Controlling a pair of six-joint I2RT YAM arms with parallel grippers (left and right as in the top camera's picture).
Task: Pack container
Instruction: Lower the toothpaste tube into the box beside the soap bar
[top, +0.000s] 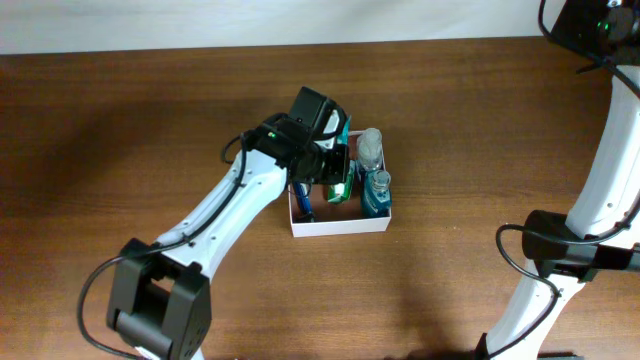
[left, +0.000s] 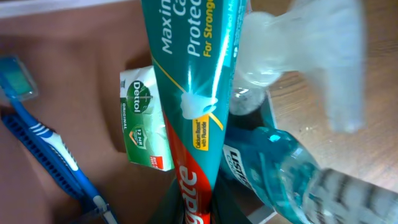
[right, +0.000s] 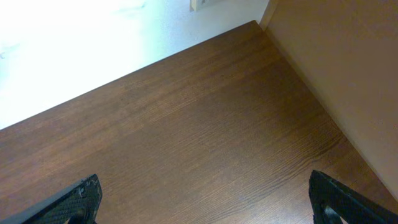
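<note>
Teal-and-red toothpaste tube (left: 186, 93) is pinched in my left hand (top: 336, 170), which is nearly closed on the tube's thin end and hangs over the container (top: 340, 228) mid-tabletop (top: 150, 120). In the box: a blue toothbrush (left: 50, 149) on the left, Dettol soap (left: 144, 118), and a mouthwash bottle (left: 280, 162) and clear spray bottle (left: 298, 56) on the right. I reckon the trick is lowering the tube into the gap between soap and mouthwash before letting go, so it doesn't knock the bottles. My right hand (right: 205, 202) is wide open, holding nothing, well off to the side.
</note>
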